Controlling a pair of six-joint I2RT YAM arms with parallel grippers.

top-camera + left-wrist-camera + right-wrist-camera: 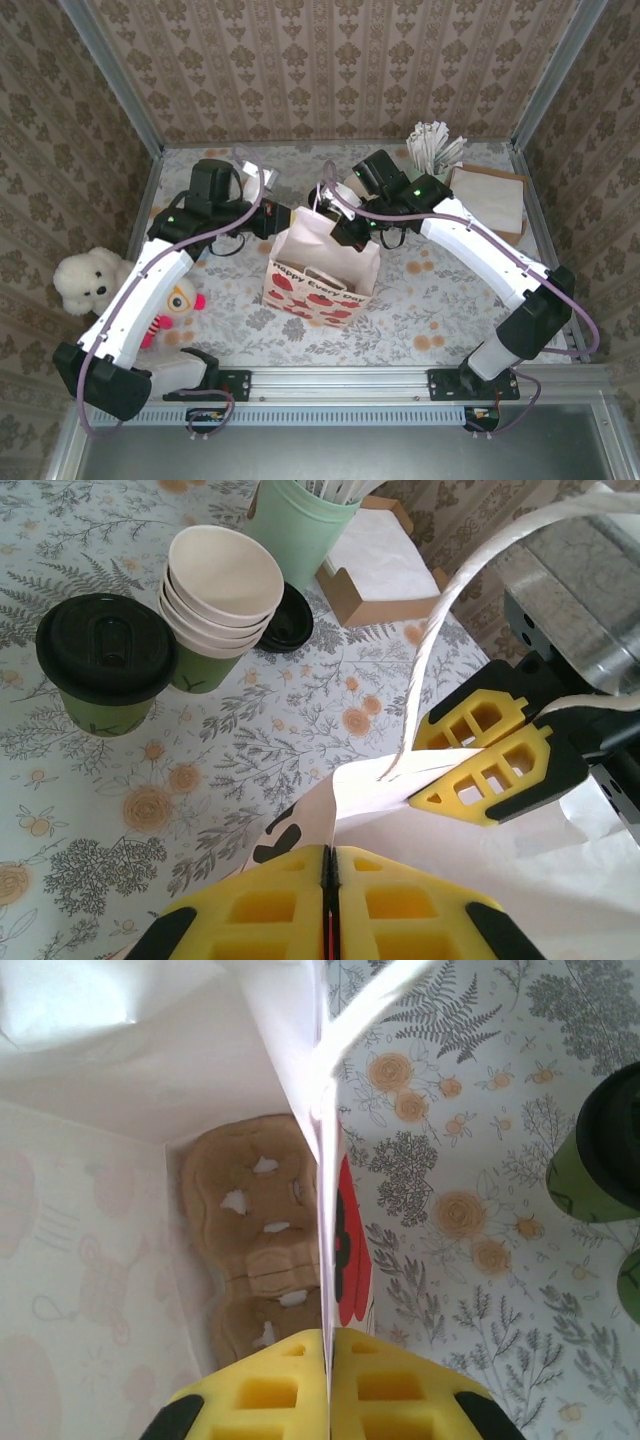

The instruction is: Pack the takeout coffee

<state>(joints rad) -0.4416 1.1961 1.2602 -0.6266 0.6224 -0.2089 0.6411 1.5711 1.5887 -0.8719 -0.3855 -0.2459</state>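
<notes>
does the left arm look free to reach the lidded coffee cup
Probably not yet: the left tool is shut on the paper bag rim, though bare table leads to the lidded coffee cup.

Both arms rise from the bottom edge of the top view and bend inward to meet near the centre. The left arm [140, 290] slants up from lower left, the right arm [490, 255] from lower right. The left gripper [328, 865] and right gripper [327, 1345] each press their pads together, pinching the rim of the paper bag [322, 265]
</notes>
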